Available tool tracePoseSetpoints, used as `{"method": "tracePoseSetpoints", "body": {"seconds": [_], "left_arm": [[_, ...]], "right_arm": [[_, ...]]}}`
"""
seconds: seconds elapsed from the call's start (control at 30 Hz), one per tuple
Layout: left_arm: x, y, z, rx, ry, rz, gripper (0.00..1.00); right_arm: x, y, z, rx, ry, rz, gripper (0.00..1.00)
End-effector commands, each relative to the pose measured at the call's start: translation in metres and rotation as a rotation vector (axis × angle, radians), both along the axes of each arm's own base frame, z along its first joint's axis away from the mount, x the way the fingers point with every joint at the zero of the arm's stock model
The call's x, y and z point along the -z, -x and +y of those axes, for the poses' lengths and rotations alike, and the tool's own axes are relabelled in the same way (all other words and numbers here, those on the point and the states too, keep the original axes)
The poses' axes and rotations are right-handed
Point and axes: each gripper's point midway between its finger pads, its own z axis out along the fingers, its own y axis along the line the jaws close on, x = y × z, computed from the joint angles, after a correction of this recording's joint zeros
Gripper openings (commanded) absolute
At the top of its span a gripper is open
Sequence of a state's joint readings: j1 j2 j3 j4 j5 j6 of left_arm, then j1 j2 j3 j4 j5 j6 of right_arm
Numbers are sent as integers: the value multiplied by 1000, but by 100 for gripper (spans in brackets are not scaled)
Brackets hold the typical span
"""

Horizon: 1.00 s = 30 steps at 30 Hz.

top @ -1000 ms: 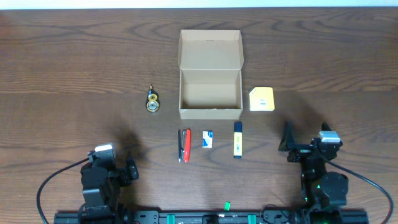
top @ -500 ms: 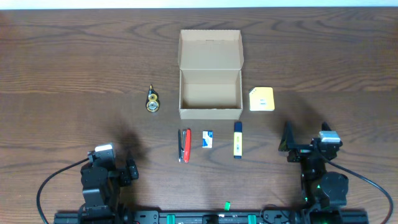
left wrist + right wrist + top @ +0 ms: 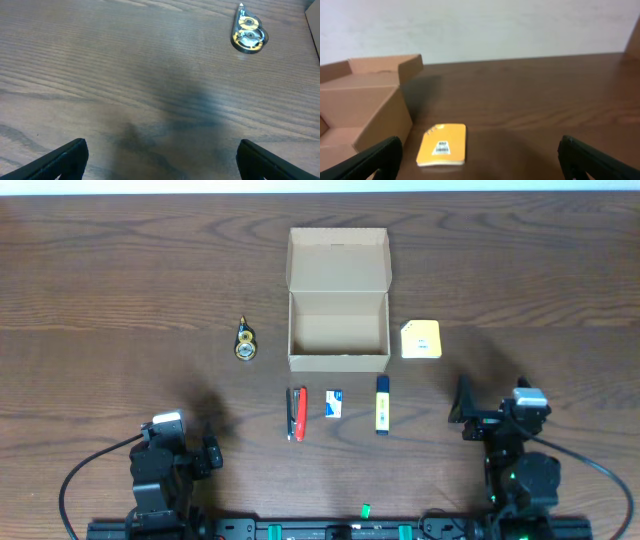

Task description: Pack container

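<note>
Open for packing: the tan cardboard container (image 3: 338,320) sits mid-counter (image 3: 120,290), its hinged flap lid thrown back toward the far edge. A correction-tape dispenser (image 3: 245,342) lies apart on its left, and a yellow sticky-note pad (image 3: 420,339) lies just beside its right wall. In a row before it are a red stapler (image 3: 297,413), a small blue-and-white packet (image 3: 335,403) and a yellow highlighter (image 3: 382,404). At the near edge, the left fingers (image 3: 65,159) are spread wide with nothing between them. The right fingers (image 3: 375,157) are likewise spread wide, gripping nothing.
</note>
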<state>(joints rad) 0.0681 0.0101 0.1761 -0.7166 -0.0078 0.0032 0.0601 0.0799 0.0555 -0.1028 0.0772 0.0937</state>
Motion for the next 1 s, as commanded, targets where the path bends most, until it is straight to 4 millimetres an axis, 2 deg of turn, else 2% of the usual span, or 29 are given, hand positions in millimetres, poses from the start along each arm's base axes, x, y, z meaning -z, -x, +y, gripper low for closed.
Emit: {"method": "tracePoseSetpoints", "body": {"seconds": [0.0, 0.13, 0.33, 0.57, 0.8, 0.97], "left_arm": [[7, 2, 1, -8, -3, 18, 96], [7, 2, 1, -8, -3, 18, 95], [7, 2, 1, -8, -3, 18, 96], [7, 2, 1, -8, -3, 18, 95], [7, 2, 1, -8, -3, 18, 95], [7, 2, 1, -8, -3, 18, 96]], "right_arm": [[-31, -2, -8, 44, 18, -7, 99], [-61, -15, -9, 53, 25, 67, 99], [-96, -50, -6, 57, -9, 201, 99], [-120, -79, -3, 69, -45, 407, 99], [-133, -105, 0, 69, -59, 579, 99], [-122, -135, 9, 34, -79, 654, 99]]}}
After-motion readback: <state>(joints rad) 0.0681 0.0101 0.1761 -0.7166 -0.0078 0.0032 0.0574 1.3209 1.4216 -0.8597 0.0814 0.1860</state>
